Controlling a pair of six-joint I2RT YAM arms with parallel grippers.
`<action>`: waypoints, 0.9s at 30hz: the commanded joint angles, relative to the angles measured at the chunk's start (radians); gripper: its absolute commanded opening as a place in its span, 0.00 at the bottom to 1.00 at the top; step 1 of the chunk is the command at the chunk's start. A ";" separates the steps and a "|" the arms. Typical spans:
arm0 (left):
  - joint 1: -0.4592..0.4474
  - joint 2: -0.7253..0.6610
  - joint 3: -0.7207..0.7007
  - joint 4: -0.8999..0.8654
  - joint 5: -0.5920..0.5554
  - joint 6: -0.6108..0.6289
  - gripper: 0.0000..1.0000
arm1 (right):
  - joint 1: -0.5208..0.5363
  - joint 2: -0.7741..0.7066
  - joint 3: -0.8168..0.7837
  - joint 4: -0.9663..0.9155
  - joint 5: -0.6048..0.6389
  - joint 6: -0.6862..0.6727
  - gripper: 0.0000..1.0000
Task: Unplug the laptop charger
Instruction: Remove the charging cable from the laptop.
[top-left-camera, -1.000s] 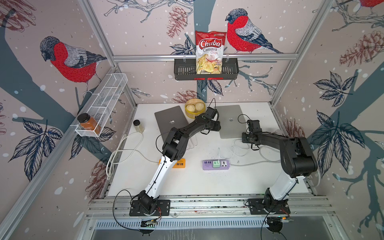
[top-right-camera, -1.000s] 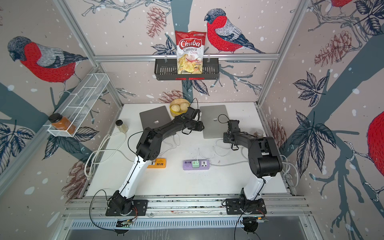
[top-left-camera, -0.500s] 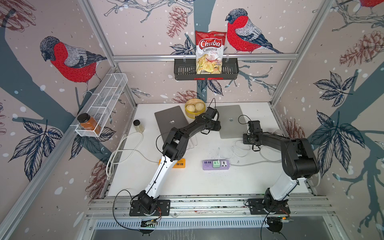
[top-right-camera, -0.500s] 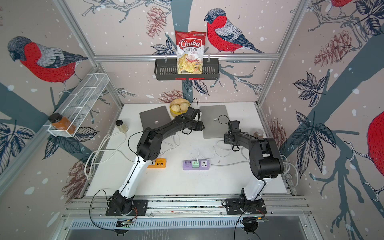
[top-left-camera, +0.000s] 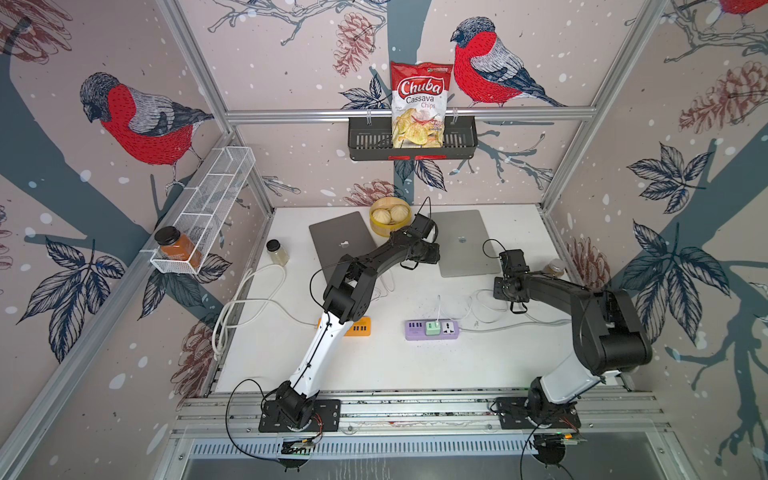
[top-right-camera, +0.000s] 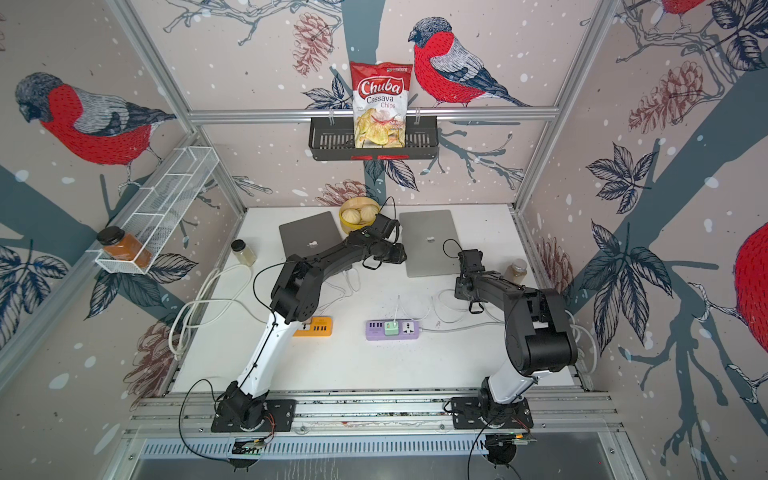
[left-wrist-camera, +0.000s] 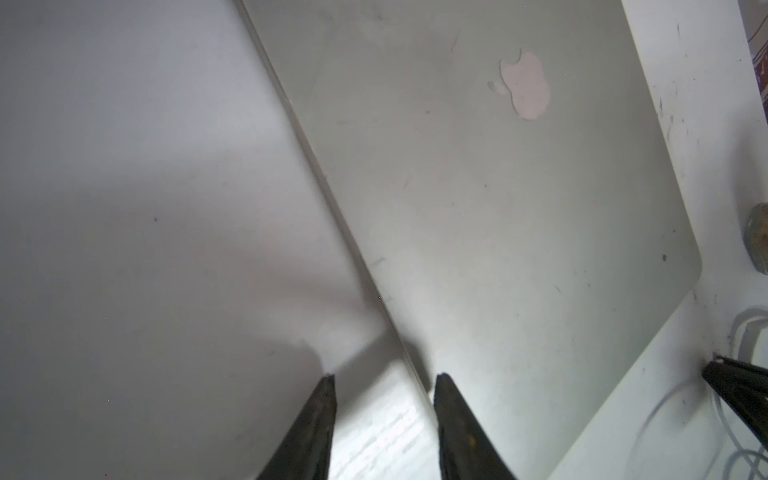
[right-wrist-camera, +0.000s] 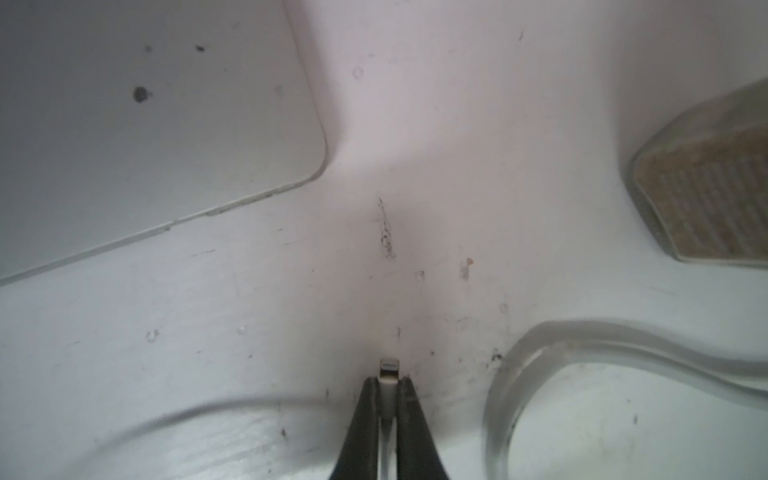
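A silver laptop (top-left-camera: 461, 243) (top-right-camera: 430, 243) lies shut at the back of the table. My right gripper (right-wrist-camera: 388, 380) is shut on the laptop charger's white plug (right-wrist-camera: 389, 366), whose metal tip sticks out past the fingertips. The plug hangs free just above the table, off the laptop's near right corner (right-wrist-camera: 291, 166). Its thin white cable (top-left-camera: 478, 301) loops back to a green adapter (top-left-camera: 432, 327). My left gripper (left-wrist-camera: 386, 378) stands open astride the laptop's left edge (left-wrist-camera: 332, 199), one finger over the lid and one over the table.
A dark grey laptop (top-left-camera: 340, 245) lies shut at the back left, with a yellow bowl of buns (top-left-camera: 390, 216) beside it. Jars stand at the left (top-left-camera: 277, 251) and right (top-left-camera: 555, 268) (right-wrist-camera: 706, 199). A purple power strip (top-left-camera: 453, 330), an orange one (top-left-camera: 363, 326) and looped cables (top-left-camera: 249, 299) lie nearer the front.
My right gripper has drifted slightly to the right, away from the silver laptop, still holding the plug. The left arm has not moved.
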 joint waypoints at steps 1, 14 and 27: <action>-0.009 -0.090 -0.050 0.010 -0.020 0.032 0.41 | 0.007 -0.008 -0.010 -0.054 -0.009 0.034 0.00; -0.069 -0.599 -0.616 0.207 -0.161 -0.004 0.45 | 0.026 -0.137 -0.026 -0.080 0.000 0.047 0.42; -0.219 -0.972 -1.113 0.333 -0.237 -0.150 0.43 | 0.385 -0.479 0.000 -0.158 0.067 0.194 0.53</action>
